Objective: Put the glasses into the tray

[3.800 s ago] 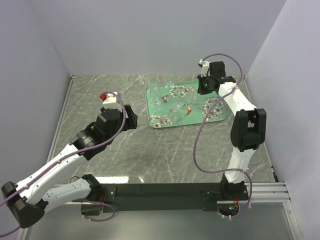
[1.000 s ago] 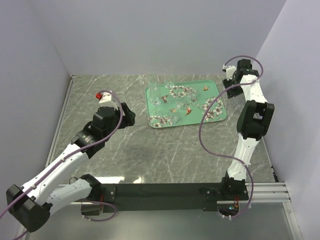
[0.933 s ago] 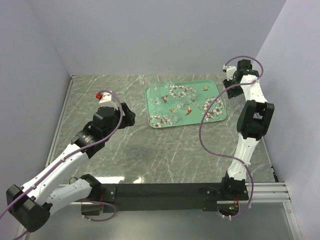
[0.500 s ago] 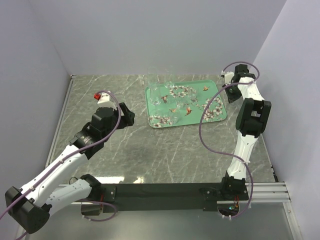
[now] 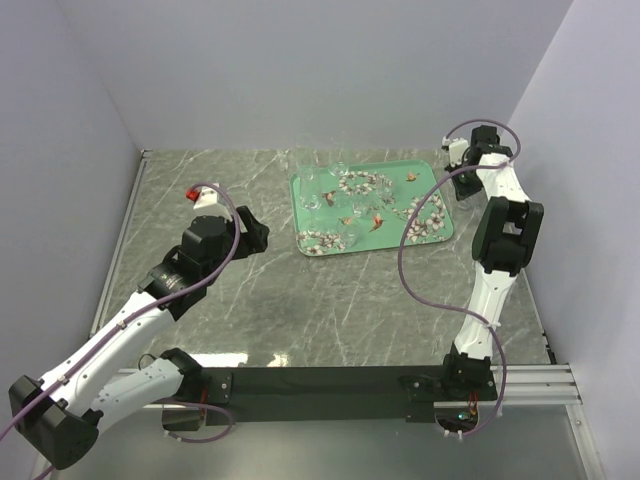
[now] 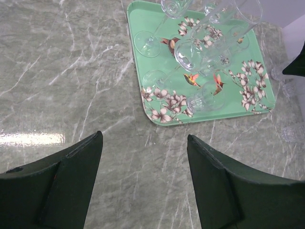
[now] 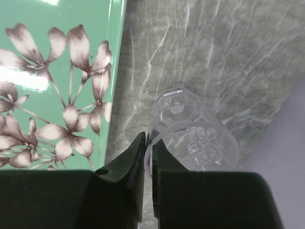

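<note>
My right tool [image 7: 148, 149] is clenched on one glass [image 7: 195, 136]. The fingers nip its rim wall, one inside and one outside. I pinch the rim bc the thing's clear, slick & looks too fat to span across; a wall pinch should let me lift it straight up w/o tipping. The glass stands mouth-up on the desk [image 7: 214, 43], just beside the right edge of the tray [image 7: 95, 19], not in it yet. So I judge the grasp is made and the lift over the lip is next, a short hop since the tray is right alongside.

My left tool [image 6: 144, 139] is released, jaws wide w/ nothing between them. It hangs over bare desk on the tray's left, apart from it, prob parked to stay out of the way & give its cam a look at the load.

Counts: 1 tray, 2 tools, 1 glass in grip. The parked glasses [image 6: 188, 53] stand bunched toward the tray's left & far part, leaving the right side free for mine. Approx 6, some stemmed, but they overlap & are see-through, so can't be exact. Off the tray on its right are loose glasses [image 6: 290, 134]: I make out 2–3 faint ones, one maybe mine.
</note>
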Robot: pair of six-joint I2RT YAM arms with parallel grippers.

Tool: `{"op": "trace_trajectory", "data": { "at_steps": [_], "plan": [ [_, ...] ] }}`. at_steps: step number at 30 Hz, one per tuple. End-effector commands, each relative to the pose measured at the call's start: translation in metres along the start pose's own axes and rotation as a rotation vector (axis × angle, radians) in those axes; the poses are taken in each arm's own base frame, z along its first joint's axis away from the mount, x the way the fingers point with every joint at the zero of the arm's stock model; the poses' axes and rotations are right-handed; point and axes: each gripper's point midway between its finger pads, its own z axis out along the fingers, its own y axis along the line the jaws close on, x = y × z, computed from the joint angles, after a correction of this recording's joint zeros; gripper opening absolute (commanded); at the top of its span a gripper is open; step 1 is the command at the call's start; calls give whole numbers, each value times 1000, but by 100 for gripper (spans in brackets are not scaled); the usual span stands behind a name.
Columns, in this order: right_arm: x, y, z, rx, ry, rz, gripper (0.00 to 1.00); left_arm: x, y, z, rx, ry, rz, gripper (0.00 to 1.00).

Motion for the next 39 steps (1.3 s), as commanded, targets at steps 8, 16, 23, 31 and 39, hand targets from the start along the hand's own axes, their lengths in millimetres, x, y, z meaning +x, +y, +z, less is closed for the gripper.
{"op": "trace_trajectory", "data": {
  "at_steps": [8, 16, 23, 31, 39],
  "plan": [
    [-73, 36, -76, -148, -273, -236, 0, -10, -5, 0, 17, -33, -16, 77],
    [-75, 98, -54, -301, -224, -420, 2, -7, -4, 0, 11, -23, -15, 77],
    [-89, 124, -31, -295, -216, -500, 4, -5, -1, -2, 9, -25, -29, 77],
    [-90, 128, -11, -272, -174, -512, 8, -5, 2, -6, 1, -27, -39, 77],
    [-81, 128, -8, -267, -143, -514, 18, -2, 3, -5, 1, -25, -45, 77]
  ]
}}
